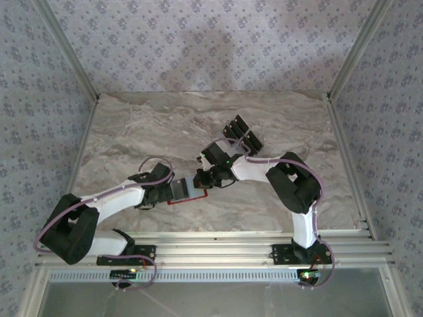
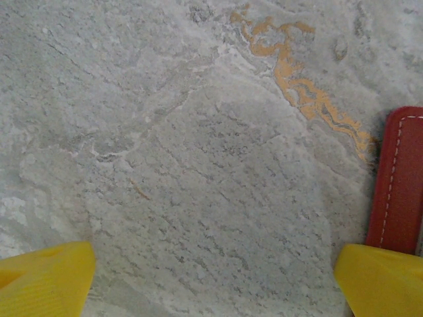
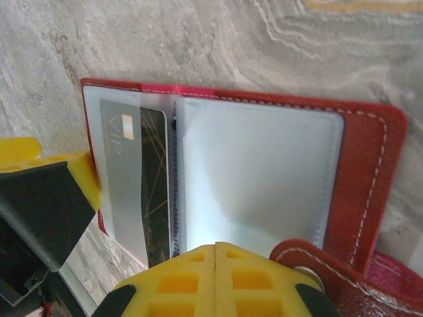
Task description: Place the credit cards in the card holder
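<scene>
Grey-veined marble tabletop (image 1: 152,125) (softly lit) between floral-patterned walls (image 1: 198,39).

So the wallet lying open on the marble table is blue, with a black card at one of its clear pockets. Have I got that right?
Not quite. The wallet is red, not blue, as the right wrist view shows. The rest holds: it lies open on the marble table, with a black card at one of its clear pockets.
</scene>
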